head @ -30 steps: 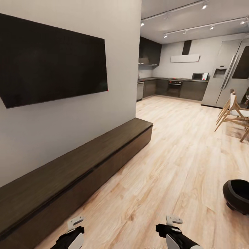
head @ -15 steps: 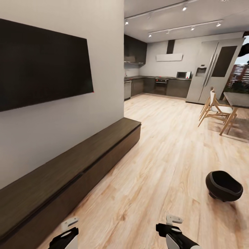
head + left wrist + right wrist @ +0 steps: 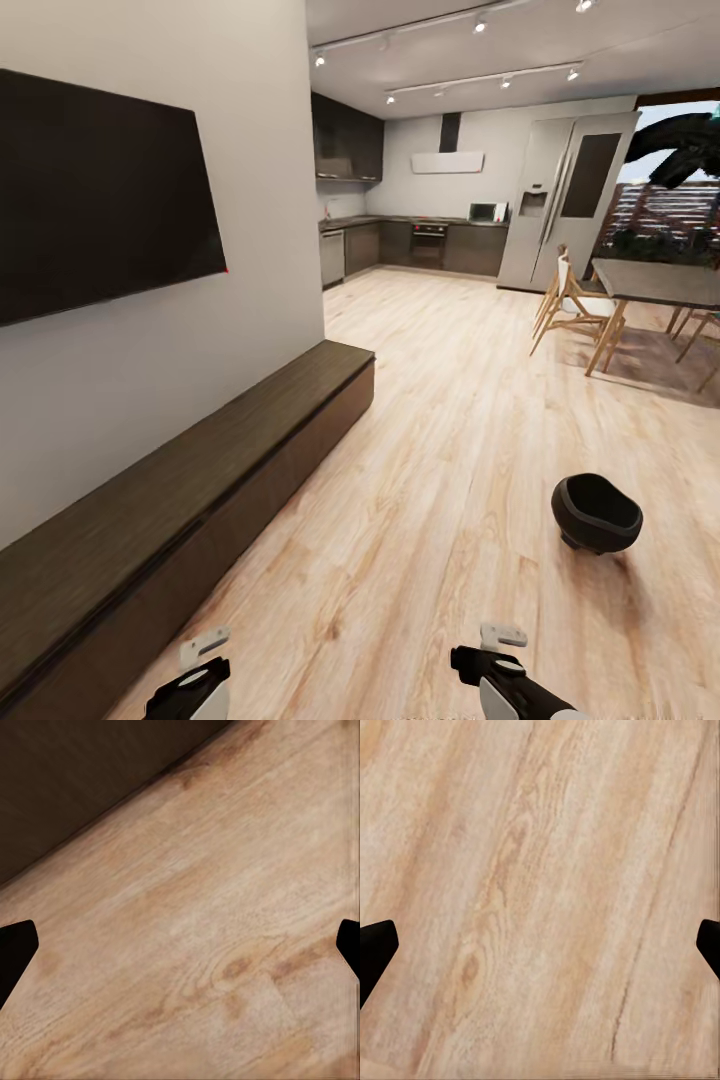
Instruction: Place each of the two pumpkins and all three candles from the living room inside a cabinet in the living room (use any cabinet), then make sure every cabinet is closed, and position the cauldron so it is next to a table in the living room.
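Left gripper (image 3: 180,945): held low over bare plank floor; the two dark fingertips sit at opposite edges of the wrist view, spread wide, nothing between them.
Right gripper (image 3: 540,945): likewise spread wide with nothing held, dark fingertips far apart over pale floor (image 3: 547,870) (only wood grain beneath it).
Cauldron (image 3: 596,513): black, round, wide mouth up, standing on the floor ahead of the right gripper and a little to its outer side, well apart from it; nothing touches it.
Cabinet (image 3: 180,500): long low dark-brown console along the wall, just beside the left gripper on its outer side and running on ahead; its fronts look flush and shut. In the left wrist view its dark face (image 3: 82,772) meets the floor near the fingertips.
Television (image 3: 100,200): dark screen on the wall above the cabinet.
Table (image 3: 655,283): far ahead of the right gripper, beyond the cauldron, with pale wooden chairs (image 3: 570,305) around it (well apart from the cauldron).
Kitchen (image 3: 420,240): dark cupboards and a tall fridge (image 3: 560,200) at the far end, straight ahead.
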{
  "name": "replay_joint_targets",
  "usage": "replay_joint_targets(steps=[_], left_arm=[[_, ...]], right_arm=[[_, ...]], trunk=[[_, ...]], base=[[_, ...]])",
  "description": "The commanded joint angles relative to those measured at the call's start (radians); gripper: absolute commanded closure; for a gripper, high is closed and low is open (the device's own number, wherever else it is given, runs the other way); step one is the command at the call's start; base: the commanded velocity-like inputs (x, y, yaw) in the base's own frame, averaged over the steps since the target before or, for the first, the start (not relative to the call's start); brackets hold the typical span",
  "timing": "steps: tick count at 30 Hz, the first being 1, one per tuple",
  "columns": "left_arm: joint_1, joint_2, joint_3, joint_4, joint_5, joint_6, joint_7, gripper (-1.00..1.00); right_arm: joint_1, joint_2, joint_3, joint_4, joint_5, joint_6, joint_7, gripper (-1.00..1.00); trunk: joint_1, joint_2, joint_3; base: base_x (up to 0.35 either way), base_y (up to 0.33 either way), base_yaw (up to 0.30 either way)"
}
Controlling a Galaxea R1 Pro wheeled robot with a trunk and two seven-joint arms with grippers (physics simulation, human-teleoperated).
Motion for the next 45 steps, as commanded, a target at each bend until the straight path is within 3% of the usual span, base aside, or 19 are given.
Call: replay_joint_targets(steps=[1, 13, 23, 31, 45], left_arm=[[0.000, 0.000, -0.008, -0.001, 0.009, -0.001, 0.006, -1.00], [0.000, -0.003, -0.008, -0.001, 0.011, -0.001, 0.006, -1.00], [0.000, -0.032, -0.008, -0.001, 0.010, -0.001, 0.006, -1.00], [0.000, -0.092, -0.010, 0.002, 0.009, -0.001, 0.007, -1.00], [0.000, -0.108, -0.029, 0.002, -0.002, -0.001, 0.007, -1.00]], right_arm=[[-0.001, 0.000, 0.008, -0.001, -0.008, 0.002, -0.005, -1.00], [-0.001, -0.001, 0.008, -0.001, -0.008, 0.005, -0.006, -1.00], [-0.001, -0.001, 0.007, -0.001, -0.009, 0.006, -0.006, -1.00], [-0.001, -0.002, 0.007, -0.001, -0.009, 0.006, -0.006, -1.00], [-0.001, -0.001, 0.007, -0.001, -0.009, 0.005, -0.005, -1.00]], trunk=[[-0.004, 0.007, 0.001], [-0.050, 0.091, 0.028], [-0.088, 0.161, 0.050], [-0.119, 0.217, 0.067], [-0.173, 0.315, 0.098]], base=[[0.000, 0.000, -0.234], [0.000, 0.000, -0.234], [0.000, 0.000, -0.234], [0.000, 0.000, -0.235], [0.000, 0.000, -0.234]])
